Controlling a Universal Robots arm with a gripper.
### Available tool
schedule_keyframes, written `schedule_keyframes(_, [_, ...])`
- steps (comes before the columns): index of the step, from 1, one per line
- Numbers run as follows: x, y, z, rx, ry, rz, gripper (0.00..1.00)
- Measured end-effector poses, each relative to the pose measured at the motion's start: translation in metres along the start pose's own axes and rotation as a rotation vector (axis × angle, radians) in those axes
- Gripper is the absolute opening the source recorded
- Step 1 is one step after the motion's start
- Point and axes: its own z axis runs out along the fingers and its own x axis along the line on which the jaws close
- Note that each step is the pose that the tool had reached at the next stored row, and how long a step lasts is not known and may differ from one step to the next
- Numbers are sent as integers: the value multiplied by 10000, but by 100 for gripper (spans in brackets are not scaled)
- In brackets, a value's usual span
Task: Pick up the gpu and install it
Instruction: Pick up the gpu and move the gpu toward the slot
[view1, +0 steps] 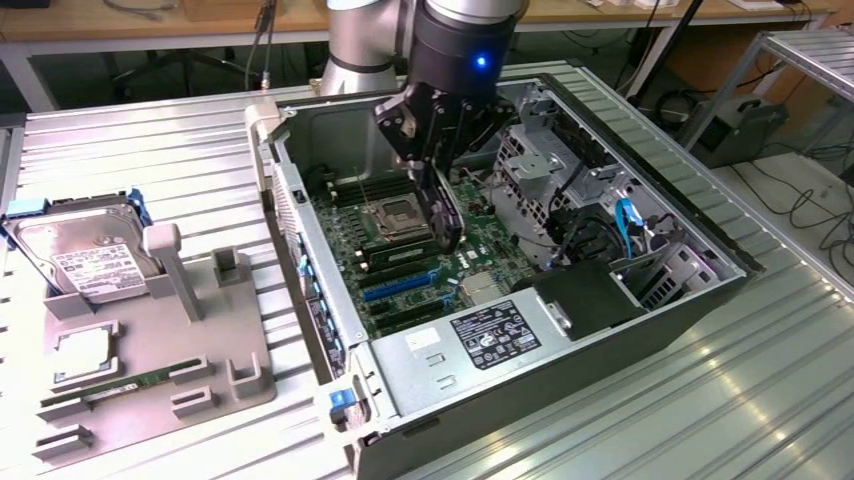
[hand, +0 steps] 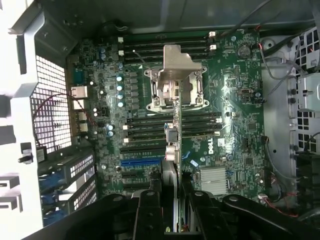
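Your gripper (view1: 438, 165) has its jaws clamped on the gpu (view1: 447, 215), one finger on each flat face. The card hangs edge-down inside the open case (view1: 287, 195), close over the motherboard (view1: 470, 262). Whether its lower edge touches the board, you cannot tell.

In the exterior view it sits at about three o'clock of the socket (view1: 400, 215), with the blue slot (view1: 400, 287) at about seven o'clock of the card. In the wrist view you see the gpu (hand: 171, 150) edge-on, running from the gripper (hand: 171, 202) out towards the socket (hand: 176, 85), close to the blue slot (hand: 142, 162).

Expect the card to be light and stiff, so it should not sag in the grip. It is probably fragile at the fan and along the connector edge. The flat faces near the upper edge, clear of the fan, look like the right place to hold.

The hard drive (view1: 83, 262) lies on the tray (view1: 227, 350), at nine o'clock of the case.
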Motion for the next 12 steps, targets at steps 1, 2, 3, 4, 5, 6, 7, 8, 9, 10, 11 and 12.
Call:
schedule_keyframes(1, [-8,0,4,0,-1,0,26])
schedule_keyframes(2, [-18,1,8,1,0,0,26])
schedule_keyframes(3, [-30,2,12,3,0,0,26])
schedule_keyframes(4, [-42,3,16,3,0,0,26])
schedule_keyframes(5, [-53,4,20,2,0,-1,26])
schedule_keyframes(6, [-68,5,24,3,0,-1,26])
schedule_keyframes(7, [-81,6,28,3,0,0,26])
schedule_keyframes(8, [-95,7,31,3,1,-1,26])
schedule_keyframes(9, [-107,8,36,2,0,0,26])
schedule_keyframes(10, [-122,9,40,3,0,0,26])
schedule_keyframes(11, [-142,10,46,2,0,0,26])
schedule_keyframes(12, [-156,11,50,3,0,0,26])
